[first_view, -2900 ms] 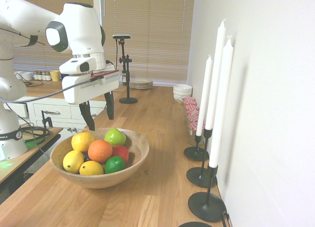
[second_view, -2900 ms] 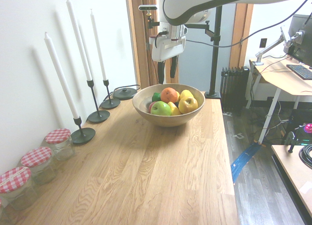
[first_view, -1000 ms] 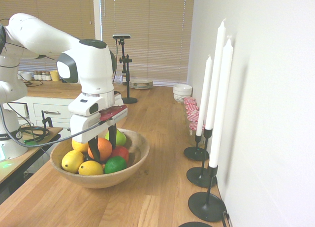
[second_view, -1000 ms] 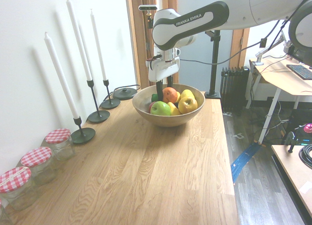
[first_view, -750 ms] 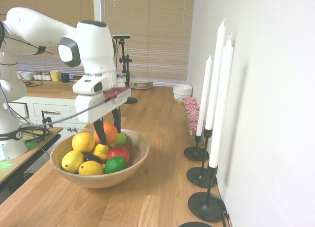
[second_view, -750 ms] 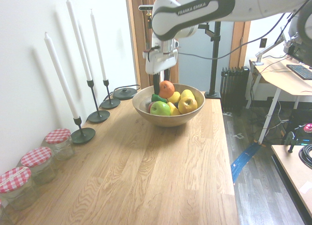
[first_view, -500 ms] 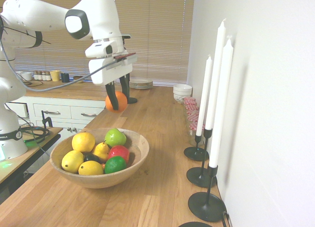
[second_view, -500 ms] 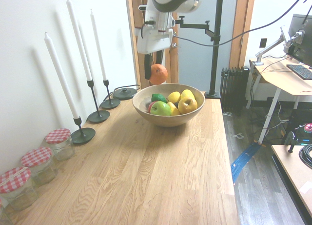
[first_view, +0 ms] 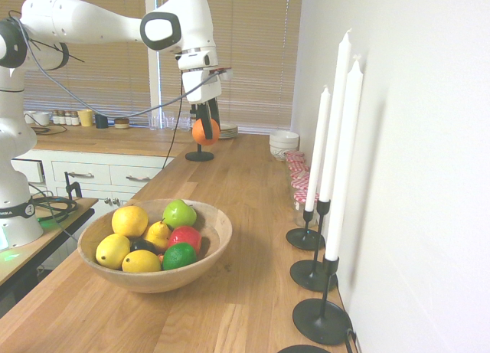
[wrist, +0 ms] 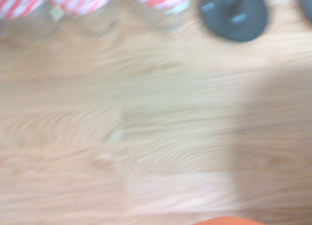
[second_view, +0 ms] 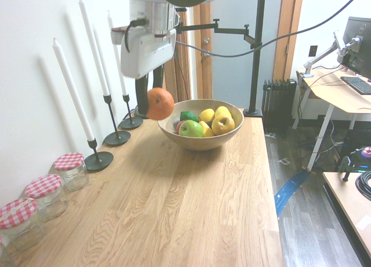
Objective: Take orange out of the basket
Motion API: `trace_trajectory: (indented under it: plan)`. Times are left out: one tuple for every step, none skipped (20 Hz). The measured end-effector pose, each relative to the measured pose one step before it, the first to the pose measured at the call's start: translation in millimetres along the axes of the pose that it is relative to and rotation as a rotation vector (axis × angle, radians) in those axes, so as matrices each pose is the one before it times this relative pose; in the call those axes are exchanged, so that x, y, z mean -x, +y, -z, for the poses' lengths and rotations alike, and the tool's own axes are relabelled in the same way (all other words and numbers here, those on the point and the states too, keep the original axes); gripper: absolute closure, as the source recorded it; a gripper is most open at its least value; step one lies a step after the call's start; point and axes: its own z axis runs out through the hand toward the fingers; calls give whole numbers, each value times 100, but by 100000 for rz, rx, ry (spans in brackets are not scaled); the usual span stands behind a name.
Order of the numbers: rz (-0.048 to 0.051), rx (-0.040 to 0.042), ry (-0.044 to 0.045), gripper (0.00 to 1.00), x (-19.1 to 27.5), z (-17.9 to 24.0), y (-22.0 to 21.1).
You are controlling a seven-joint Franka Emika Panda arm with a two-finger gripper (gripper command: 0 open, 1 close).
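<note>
"Where's the orange (second_view: 160, 103)?"

"Up in the air — the gripper (second_view: 149, 98) has it pinched between its fingers, above the wooden counter (second_view: 191, 203)."

"And the basket (second_view: 203, 142)?"

"On the counter, apart from the orange — lemons (first_view: 113, 251), a green apple (first_view: 179, 214) and other fruit inside."

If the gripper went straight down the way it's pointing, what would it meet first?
Probably the wooden counter, reached first by the orange in its jaws; exact depth is unclear.
</note>
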Motion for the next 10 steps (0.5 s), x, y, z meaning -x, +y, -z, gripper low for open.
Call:
trace_trajectory:
  plan:
    - [1074, 734, -175, 100, 1167, -742, -824]
    - [821, 764, -424, 100, 942, -783, -611]
    - [601, 929, -192, 100, 728, -849, -429]
    - [321, 980, -183, 100, 577, -915, -286]
    - [126, 970, -190, 100, 335, -1028, -53]
    - [-133, 1103, -426, 100, 167, -1162, 135]
    - [-381, 1124, -546, 100, 52, -1348, 258]
    - [-499, 1131, -692, 100, -10, -1442, 352]
    - [-573, 1066, -710, 100, -98, -1434, 432]
    - [-593, 1035, -690, 100, -141, -1327, 458]
